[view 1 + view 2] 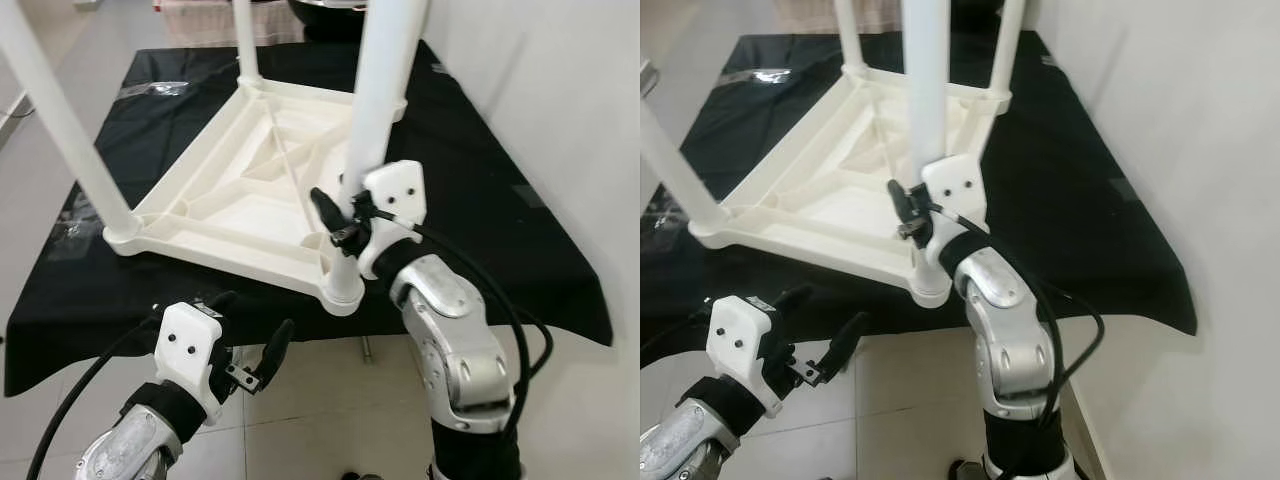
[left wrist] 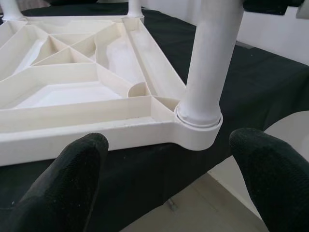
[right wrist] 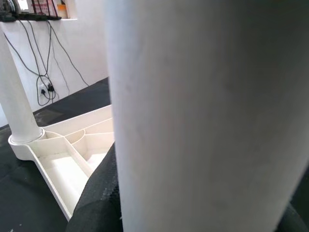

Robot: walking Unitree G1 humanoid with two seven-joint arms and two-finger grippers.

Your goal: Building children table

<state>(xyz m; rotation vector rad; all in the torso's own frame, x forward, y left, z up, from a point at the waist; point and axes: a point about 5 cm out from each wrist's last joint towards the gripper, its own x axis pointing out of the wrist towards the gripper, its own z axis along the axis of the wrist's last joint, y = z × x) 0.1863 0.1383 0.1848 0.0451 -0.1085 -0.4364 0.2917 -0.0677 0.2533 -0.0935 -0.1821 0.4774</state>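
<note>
**A:** So nearest the camera is the left gripper (image 1: pixel 250 340), fingers spread apart and holding nothing, hovering just in front of the near corner socket (image 2: pixel 198 130) of the upturned table top (image 1: pixel 235 190). Up from that socket, the right gripper (image 1: pixel 340 215) is clamped on the near leg (image 1: pixel 385 80), low on the shaft.

**B:** What worries me is that socket. It sits right at the edge of the worktop (image 1: pixel 480 210), maybe slightly over it. If the right arm pushes sideways instead of straight down, I'd guess the whole top slides on that black cloth or tips off the edge.

**A:** Yeah, and the leg could jam crooked in the socket if it's tilted going in. From the left wrist view it looks seated, but I can't tell if it's fully home.

**B:** Anything sitting in those ribbed pockets behind the socket?

**A:** Nope, all empty. Further back from the socket, the left leg (image 1: pixel 60 120) and a far leg (image 1: pixel 247 40) stand in their corners.
</note>
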